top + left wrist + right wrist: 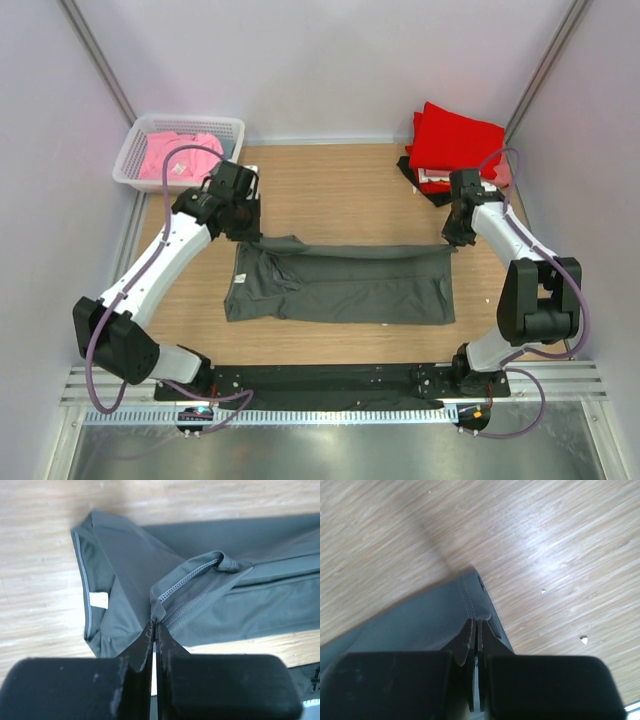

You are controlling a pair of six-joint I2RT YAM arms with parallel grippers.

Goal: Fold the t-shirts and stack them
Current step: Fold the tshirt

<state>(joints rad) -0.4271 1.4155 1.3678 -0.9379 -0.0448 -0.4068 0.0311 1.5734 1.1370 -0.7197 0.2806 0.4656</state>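
A dark grey t-shirt [340, 285] lies spread across the middle of the wooden table, its far edge lifted and folded toward the front. My left gripper [252, 236] is shut on that edge at the shirt's far left corner; in the left wrist view the pinched stitched hem [172, 597] rises from the closed gripper [154, 625], with the white neck label [98, 600] to the left. My right gripper [449, 241] is shut on the far right corner, where the grey cloth [435, 622] meets the closed gripper [476, 624]. Folded red t-shirts [455, 140] are stacked at the back right.
A white latticed basket [146, 134] at the back left holds a pink t-shirt [180, 155]. Dark and pink cloth [432, 182] shows under the red stack. White walls close in both sides. A black rail [330, 380] runs along the near edge.
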